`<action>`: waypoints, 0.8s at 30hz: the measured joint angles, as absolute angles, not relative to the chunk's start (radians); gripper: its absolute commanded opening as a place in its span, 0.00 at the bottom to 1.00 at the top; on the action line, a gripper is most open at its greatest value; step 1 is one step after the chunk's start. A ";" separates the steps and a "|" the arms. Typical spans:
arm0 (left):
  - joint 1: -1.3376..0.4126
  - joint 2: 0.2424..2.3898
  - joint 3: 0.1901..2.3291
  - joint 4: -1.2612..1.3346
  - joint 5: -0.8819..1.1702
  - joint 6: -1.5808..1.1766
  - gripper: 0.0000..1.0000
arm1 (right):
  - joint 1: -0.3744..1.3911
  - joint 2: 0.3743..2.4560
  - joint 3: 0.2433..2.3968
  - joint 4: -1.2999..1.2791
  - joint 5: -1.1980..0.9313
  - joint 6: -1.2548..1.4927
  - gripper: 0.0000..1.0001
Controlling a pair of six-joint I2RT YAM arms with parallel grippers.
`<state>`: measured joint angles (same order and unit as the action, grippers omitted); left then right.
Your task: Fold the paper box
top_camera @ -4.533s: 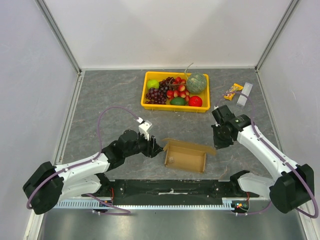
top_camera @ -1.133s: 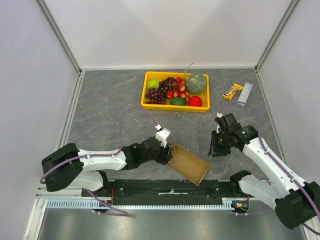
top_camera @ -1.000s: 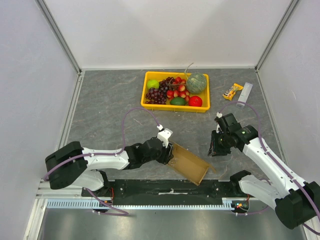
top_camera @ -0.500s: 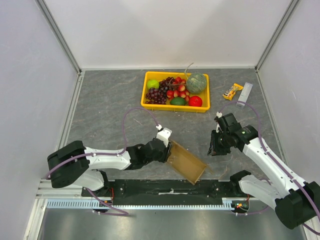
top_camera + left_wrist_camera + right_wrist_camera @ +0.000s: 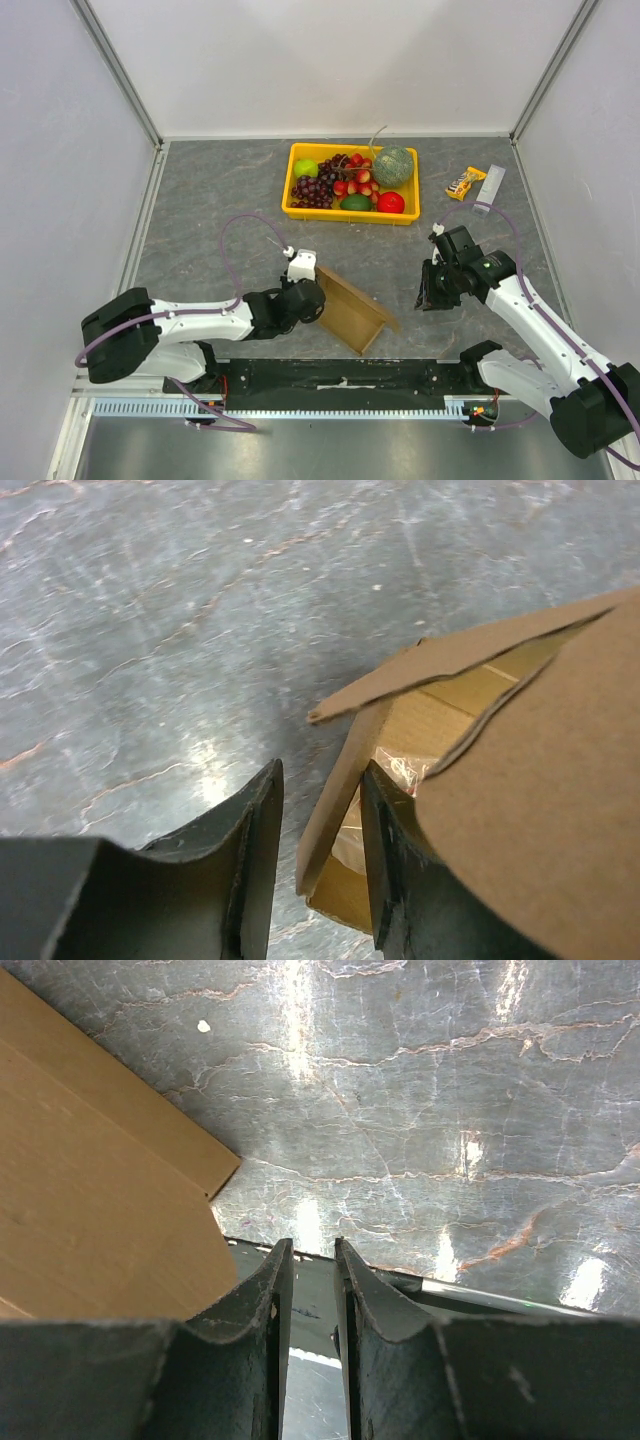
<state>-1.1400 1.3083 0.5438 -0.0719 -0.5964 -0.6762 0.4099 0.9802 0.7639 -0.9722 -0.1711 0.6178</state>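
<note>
Grey stone-look table point(image 5: 220, 200), paper box point(image 5: 350, 310) wall seemingly between left gripper point(image 5: 320, 780) jaws.

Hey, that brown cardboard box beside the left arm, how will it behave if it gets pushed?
Probably light: the paper box is thin card. Likely floppy at the flaps, which stand loose in the left wrist view. Flat on its base, it would probably slide on the smooth table.
</note>
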 measured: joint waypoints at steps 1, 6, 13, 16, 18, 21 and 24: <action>-1.139 1.305 0.545 -0.092 -0.612 -0.699 0.43 | 0.410 0.980 0.764 -0.972 -0.171 0.618 0.30; -1.127 1.301 0.550 -0.187 -0.673 -0.810 0.39 | 0.410 0.980 0.764 -0.972 -0.171 0.619 0.30; -1.099 1.298 0.550 -0.276 -0.708 -0.961 0.31 | 0.410 0.980 0.764 -0.965 -0.178 0.620 0.30; -1.094 1.291 0.550 -0.286 -0.709 -0.992 0.31 | 0.410 0.980 0.764 -0.962 -0.179 0.620 0.30; -1.094 1.285 0.544 -0.282 -0.709 -0.998 0.31 | 0.410 0.980 0.764 -0.960 -0.181 0.620 0.30; -1.094 1.275 0.526 -0.258 -0.708 -0.998 0.31 | 0.410 0.980 0.764 -0.958 -0.183 0.620 0.30; -1.094 1.271 0.508 -0.223 -0.704 -0.998 0.28 | 0.410 0.980 0.765 -0.957 -0.183 0.620 0.30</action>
<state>-1.0943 1.2705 0.5083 -0.2226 -0.7044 -0.9977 0.4099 0.9802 0.7647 -0.9573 -0.1829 0.6205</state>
